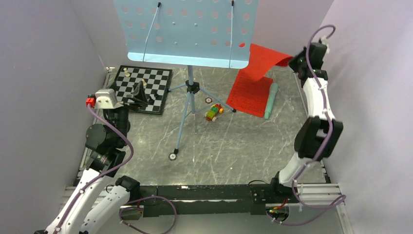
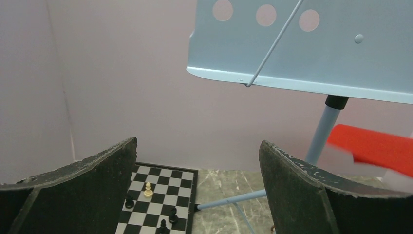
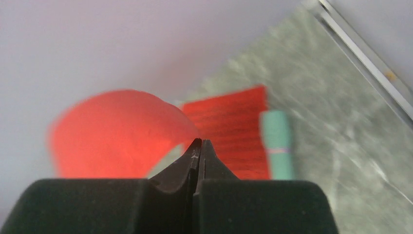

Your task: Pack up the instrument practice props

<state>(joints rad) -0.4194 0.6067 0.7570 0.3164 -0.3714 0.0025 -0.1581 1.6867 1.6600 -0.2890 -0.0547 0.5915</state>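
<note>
Right gripper: pressed together, pinching the lifted edge of the red sheet-music pages. One sheet arches up toward the upper right of the overhead view, and the rest lies flat on the tabletop.
Step in hand: probably gathering the pages. Keep the pinch firm and lift slowly, so the thin sheet neither tears nor drags the one beneath it.
Hazard: the mint-green toy microphone lies along the pages' right edge, touching or just beside them, and a sliding sheet could roll it.
Left gripper: spread wide and empty, hovering over the chessboard at left centre.
Music stand: upright on its tripod, its desk filling the top centre.
Right wrist view: shows the jaw tips meeting with no gap — the paper between them is hidden.
Overhead view: shows the sheet rising to the gripper, and a block toy near the tripod.
Left wrist view: shows chess pieces standing and the underside of the stand's shelf.
</note>
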